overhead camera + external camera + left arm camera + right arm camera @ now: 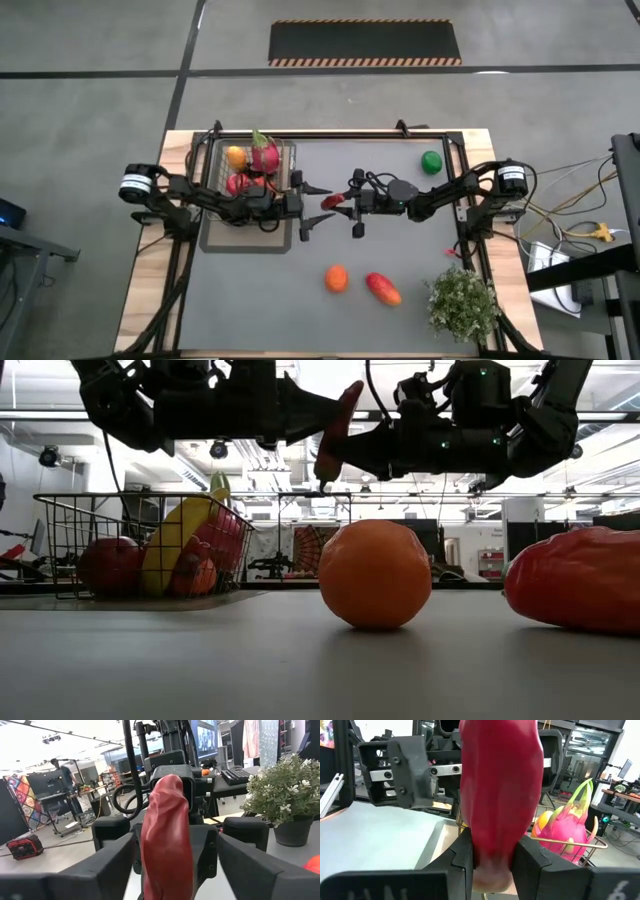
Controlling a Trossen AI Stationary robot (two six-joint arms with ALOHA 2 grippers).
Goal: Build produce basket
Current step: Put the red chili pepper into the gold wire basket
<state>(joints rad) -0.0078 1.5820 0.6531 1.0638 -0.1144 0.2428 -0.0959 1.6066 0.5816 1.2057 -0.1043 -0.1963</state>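
Note:
The red chilli hangs in the air over the table's middle, between the two grippers. My right gripper is shut on it, reaching in from the right. My left gripper faces it from the left, open. Its fingers stand wide on either side of the chilli without touching it. The wire basket stands at the far left on a flat grey tray. It holds a pink dragon fruit, an orange, red apples and a banana. My right gripper pinches the chilli's end between its two fingers, coming level from the table's right side. The rest of the chilli sticks out past the fingertips toward the left gripper. It is lifted clear of the table and tilted.
An orange and a red-yellow mango lie near the near edge. A green lime lies far right, and a potted plant stands at the near right corner. Bare mat lies between the basket and these fruits.

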